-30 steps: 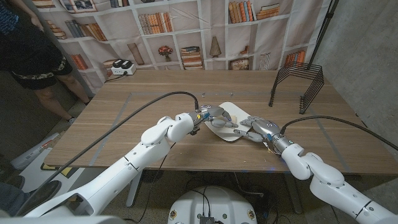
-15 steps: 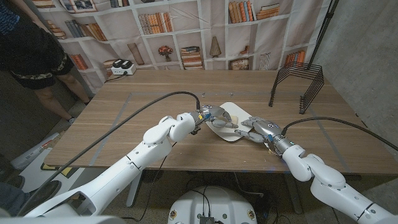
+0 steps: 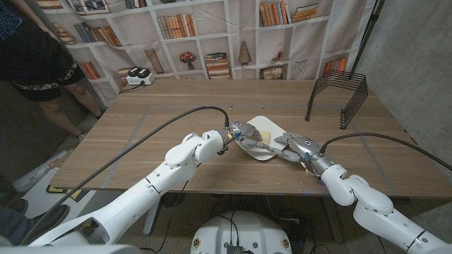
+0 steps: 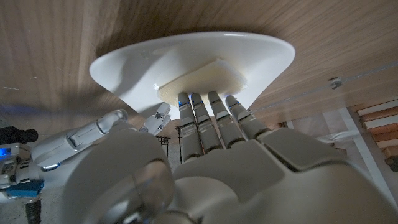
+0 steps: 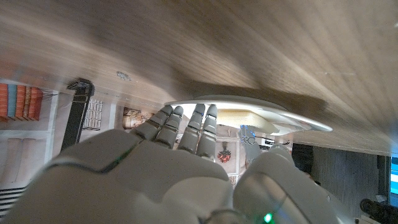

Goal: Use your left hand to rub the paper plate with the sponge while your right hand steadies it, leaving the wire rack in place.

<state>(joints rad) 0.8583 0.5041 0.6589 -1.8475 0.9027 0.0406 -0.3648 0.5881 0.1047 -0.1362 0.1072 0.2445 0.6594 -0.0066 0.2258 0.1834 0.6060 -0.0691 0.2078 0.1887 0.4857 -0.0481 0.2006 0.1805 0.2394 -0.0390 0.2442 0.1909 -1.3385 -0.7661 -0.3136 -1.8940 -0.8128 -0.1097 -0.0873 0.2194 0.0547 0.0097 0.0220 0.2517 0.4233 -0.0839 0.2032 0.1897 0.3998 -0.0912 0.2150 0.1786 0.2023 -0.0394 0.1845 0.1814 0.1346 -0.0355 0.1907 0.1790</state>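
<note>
Wooden worktop [image 3: 176,106] carried the setup. Bookshelf backdrop [image 3: 212,35] stood well beyond the robot hands; a person [image 3: 35,63] stood far off the left robot hand's side.

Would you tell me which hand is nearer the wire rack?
Right. The right hand sits at the plate's rack-side edge; the left hand is farther from the rack.

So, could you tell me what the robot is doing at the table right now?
It is rubbing a white paper plate with a pale sponge. The left hand has its fingers pressed on the sponge, which lies inside the plate. The right hand has its fingers on the plate's rim from the other side, steadying it. The black wire rack stands apart, towards the table's far right corner. A person stands beyond the table's left end.
</note>
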